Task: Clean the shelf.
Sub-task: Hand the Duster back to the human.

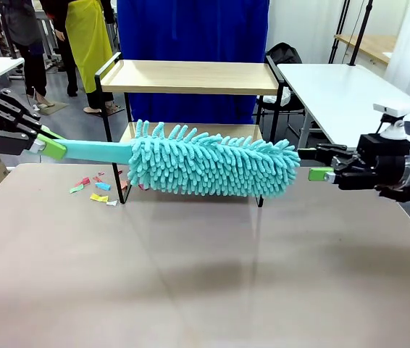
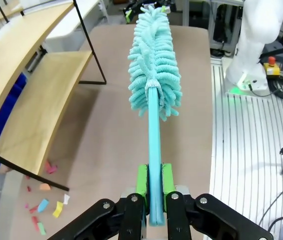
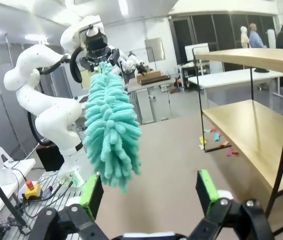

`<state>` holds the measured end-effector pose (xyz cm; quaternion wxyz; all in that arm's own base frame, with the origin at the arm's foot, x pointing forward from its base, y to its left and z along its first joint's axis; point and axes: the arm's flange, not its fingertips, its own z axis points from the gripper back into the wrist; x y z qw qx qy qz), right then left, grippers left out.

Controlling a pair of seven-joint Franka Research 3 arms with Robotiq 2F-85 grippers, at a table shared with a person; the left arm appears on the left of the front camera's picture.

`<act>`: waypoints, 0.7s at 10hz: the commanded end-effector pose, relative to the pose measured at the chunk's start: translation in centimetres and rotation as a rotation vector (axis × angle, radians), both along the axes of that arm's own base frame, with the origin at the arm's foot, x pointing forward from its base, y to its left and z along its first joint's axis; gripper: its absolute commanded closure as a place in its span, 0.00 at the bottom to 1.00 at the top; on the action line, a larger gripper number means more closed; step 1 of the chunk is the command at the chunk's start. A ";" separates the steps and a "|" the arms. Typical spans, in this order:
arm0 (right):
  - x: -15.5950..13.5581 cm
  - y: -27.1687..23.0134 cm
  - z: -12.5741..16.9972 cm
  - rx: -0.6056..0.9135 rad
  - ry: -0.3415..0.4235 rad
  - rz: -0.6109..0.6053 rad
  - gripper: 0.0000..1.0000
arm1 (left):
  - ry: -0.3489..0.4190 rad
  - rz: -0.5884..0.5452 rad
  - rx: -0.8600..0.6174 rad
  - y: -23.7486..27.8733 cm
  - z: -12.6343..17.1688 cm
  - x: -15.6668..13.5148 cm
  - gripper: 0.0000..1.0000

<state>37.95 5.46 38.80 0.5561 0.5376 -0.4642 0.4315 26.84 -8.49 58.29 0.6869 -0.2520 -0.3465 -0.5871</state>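
Looking across the table in your front view, the duster (image 1: 212,163) lies level, long axis left to right, hiding much of the lower board of the shelf (image 1: 190,76) at the far edge; your left gripper (image 1: 45,145), partly cut off, clamps its handle, and your right gripper (image 1: 321,174) sits just off the fluffy tip. In your left wrist view, green pads (image 2: 141,180) pinch the handle, head pointing away, shelf (image 2: 41,100) alongside. In your right wrist view, the right gripper (image 3: 149,192) is spread wide, empty, duster tip (image 3: 111,130) between its fingers.

No text, label, brand, number or sign can be read anywhere here.
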 end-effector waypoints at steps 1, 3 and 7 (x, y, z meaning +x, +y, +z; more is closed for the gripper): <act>-0.3 1.7 -1.3 0.072 -0.025 -0.018 0.00 | -0.002 -0.007 -0.033 -0.2 0.3 -0.1 0.86; -0.8 2.5 -1.5 0.102 -0.027 -0.012 0.00 | -0.002 -0.007 -0.033 -0.2 0.3 -0.1 0.86; -1.0 6.0 -1.2 0.142 -0.006 0.088 0.00 | -0.002 -0.007 -0.033 -0.2 0.3 -0.1 0.86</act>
